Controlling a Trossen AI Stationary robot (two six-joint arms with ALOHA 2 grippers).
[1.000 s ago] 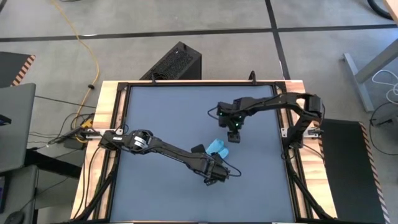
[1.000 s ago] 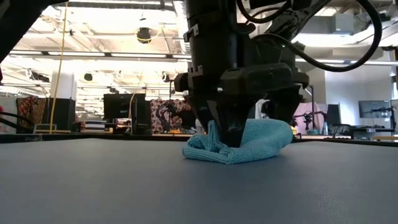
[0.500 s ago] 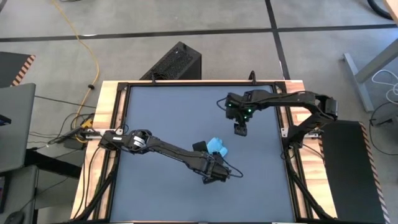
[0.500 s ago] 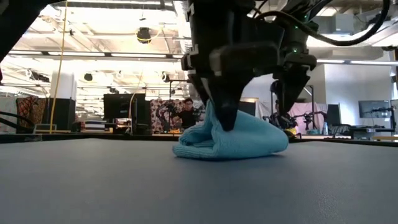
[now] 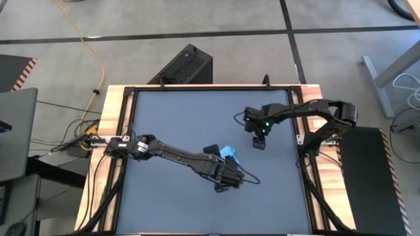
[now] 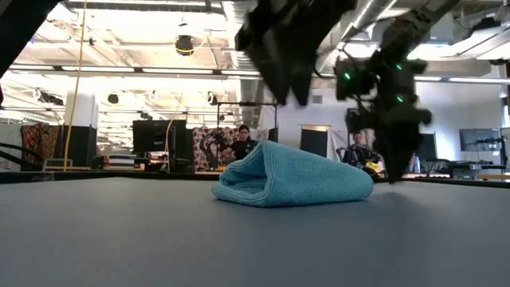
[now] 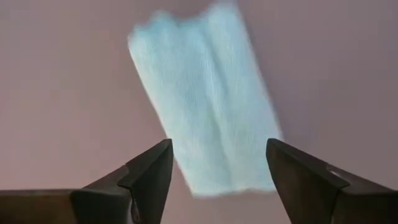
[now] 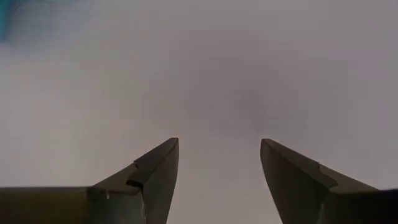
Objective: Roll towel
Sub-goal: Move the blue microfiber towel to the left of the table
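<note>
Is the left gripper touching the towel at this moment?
Apart. In the low view the left gripper hangs above the towel with background showing between them; the left wrist view shows open fingers with the towel beyond.

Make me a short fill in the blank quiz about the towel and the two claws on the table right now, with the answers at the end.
1. The towel lies on the table as a rolled bundle, and its colour is ____.
2. The left claw hangs above the towel with its fingers ____.
3. The right claw is open and holds ____.
4. Neither claw is ____ the towel.

Missing words: blue; open; nothing; touching
</note>
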